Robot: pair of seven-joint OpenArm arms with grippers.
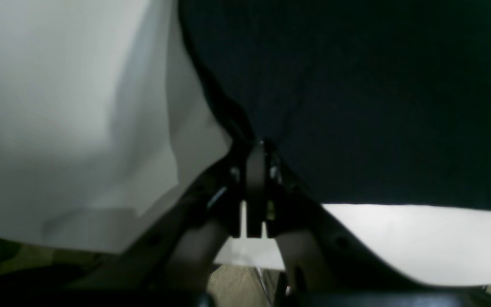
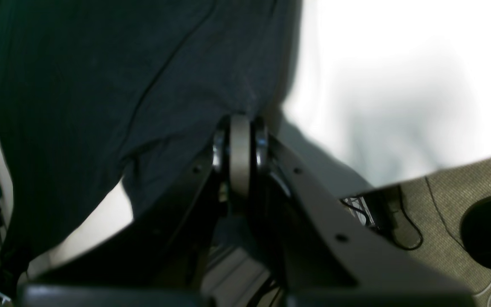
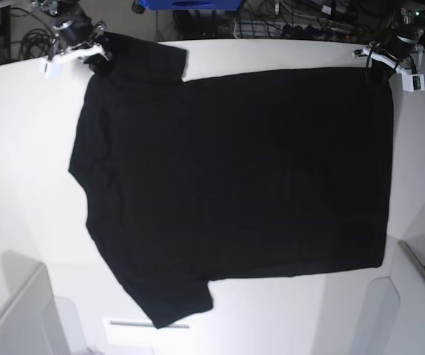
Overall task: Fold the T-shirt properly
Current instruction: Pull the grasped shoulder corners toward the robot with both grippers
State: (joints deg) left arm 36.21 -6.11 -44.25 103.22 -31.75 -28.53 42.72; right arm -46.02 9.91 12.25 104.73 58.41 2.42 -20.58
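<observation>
T-shirt [image 3: 234, 177] is being spread flat on the white worktop [image 3: 20, 170], far corners being pinched by left hand [image 3: 381, 65] and right hand [image 3: 94, 58]

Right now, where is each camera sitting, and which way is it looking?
Left wrist: sits behind the left claw, looking along it at the black T-shirt it pinches.
Right wrist: sits behind the right claw, facing the shirt cloth it pinches.
Base: looks straight down on the white table with the shirt spread flat; both claws sit at its far corners.
All three views share the T-shirt and table.
</observation>
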